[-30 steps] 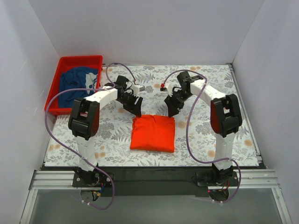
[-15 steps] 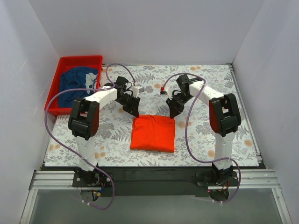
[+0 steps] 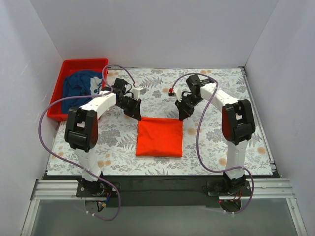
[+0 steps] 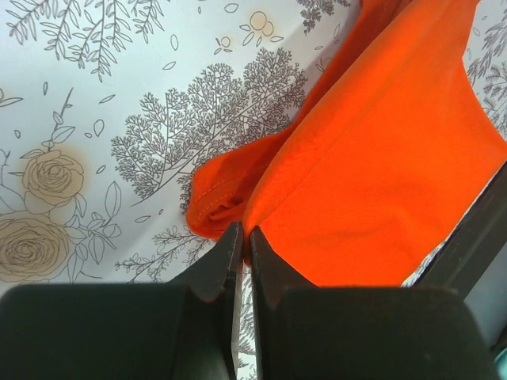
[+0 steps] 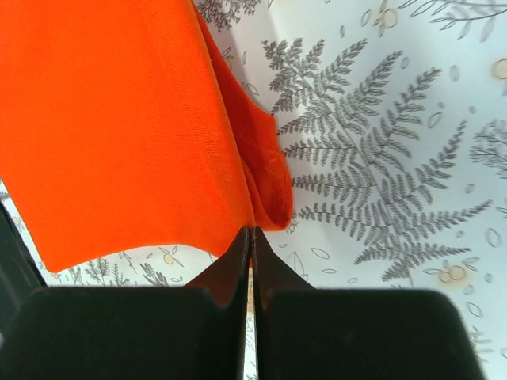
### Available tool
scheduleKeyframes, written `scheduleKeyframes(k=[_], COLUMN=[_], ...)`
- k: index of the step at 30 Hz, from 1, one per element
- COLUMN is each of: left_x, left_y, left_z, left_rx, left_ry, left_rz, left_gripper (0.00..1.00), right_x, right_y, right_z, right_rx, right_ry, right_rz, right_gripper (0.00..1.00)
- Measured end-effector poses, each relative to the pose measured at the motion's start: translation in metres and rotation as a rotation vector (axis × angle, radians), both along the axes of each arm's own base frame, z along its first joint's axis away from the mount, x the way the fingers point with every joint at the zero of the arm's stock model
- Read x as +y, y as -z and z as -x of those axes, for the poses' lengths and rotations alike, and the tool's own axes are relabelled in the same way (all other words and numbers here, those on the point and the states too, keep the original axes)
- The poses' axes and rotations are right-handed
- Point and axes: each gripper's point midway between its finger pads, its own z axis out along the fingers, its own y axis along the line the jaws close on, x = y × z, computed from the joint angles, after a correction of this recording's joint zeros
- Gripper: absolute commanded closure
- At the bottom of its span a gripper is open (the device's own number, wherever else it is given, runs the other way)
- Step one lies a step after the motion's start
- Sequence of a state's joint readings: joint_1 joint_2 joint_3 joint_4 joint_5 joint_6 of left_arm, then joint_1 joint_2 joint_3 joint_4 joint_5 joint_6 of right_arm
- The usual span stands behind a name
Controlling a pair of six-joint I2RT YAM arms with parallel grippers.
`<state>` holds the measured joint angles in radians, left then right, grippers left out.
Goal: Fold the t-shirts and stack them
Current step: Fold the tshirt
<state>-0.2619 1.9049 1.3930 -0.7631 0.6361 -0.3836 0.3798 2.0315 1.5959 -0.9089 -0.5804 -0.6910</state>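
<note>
The orange-red t-shirt [image 3: 159, 137] lies folded into a rectangle in the middle of the table. My left gripper [image 3: 137, 116] is shut on its far left corner. In the left wrist view the gripper [image 4: 245, 234] pinches a thin edge of the orange cloth [image 4: 372, 174], which is lifted slightly. My right gripper [image 3: 183, 115] is shut on the far right corner. Seen from the right wrist, that gripper [image 5: 252, 234] clamps the cloth [image 5: 119, 127] beside a small fold. The dark blue t-shirt [image 3: 81, 84] lies crumpled in the red bin.
The red bin [image 3: 83, 61] stands at the table's far left corner, close behind my left arm. A floral-print mat [image 3: 221, 93] covers the table. White walls enclose the left, back and right sides.
Both grippers have shut on the orange t-shirt's far corners. The left arm has swung to the left, and the shirt's far edge has been drawn out a little.
</note>
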Motion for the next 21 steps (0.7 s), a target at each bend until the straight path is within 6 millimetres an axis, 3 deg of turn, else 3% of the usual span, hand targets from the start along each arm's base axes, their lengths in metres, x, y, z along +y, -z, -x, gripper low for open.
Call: scheduleKeyframes(k=[3, 7, 12, 16, 17, 18, 19, 20, 21], left_x=[0.001, 0.007, 0.018, 0.022, 0.023, 0.022, 0.023, 0.023, 0.025], left_y=[0.000, 0.008, 0.037, 0.051, 0.051, 0.051, 0.050, 0.050, 0.050], left_z=[-0.004, -0.016, -0.038, -0.045, -0.047, -0.050, -0.052, -0.054, -0.055], left_rx=[-0.025, -0.055, -0.078, -0.076, -0.086, -0.096, -0.103, -0.110, -0.113], left_ry=[-0.012, -0.057, -0.128, -0.162, -0.167, -0.170, -0.174, -0.172, -0.177], left_rz=[-0.009, -0.052, -0.134, -0.166, -0.169, -0.167, -0.165, -0.163, -0.162], left_gripper=[1.00, 1.00, 1.00, 1.00, 0.99, 0.92, 0.79, 0.73, 0.67], right_x=[-0.001, -0.003, 0.007, 0.011, 0.011, 0.012, 0.012, 0.011, 0.011], right_y=[-0.007, -0.003, 0.025, 0.043, 0.042, 0.041, 0.040, 0.040, 0.037], right_z=[-0.007, -0.020, -0.059, -0.071, -0.075, -0.079, -0.081, -0.083, -0.085], right_rx=[-0.039, -0.078, -0.115, -0.109, -0.120, -0.132, -0.138, -0.141, -0.149], right_ry=[0.004, 0.015, 0.052, 0.089, 0.098, 0.107, 0.116, 0.129, 0.140], right_rz=[0.010, 0.039, 0.062, 0.072, 0.074, 0.075, 0.076, 0.085, 0.087], right_gripper=[0.99, 0.99, 0.99, 0.99, 0.94, 0.83, 0.71, 0.61, 0.43])
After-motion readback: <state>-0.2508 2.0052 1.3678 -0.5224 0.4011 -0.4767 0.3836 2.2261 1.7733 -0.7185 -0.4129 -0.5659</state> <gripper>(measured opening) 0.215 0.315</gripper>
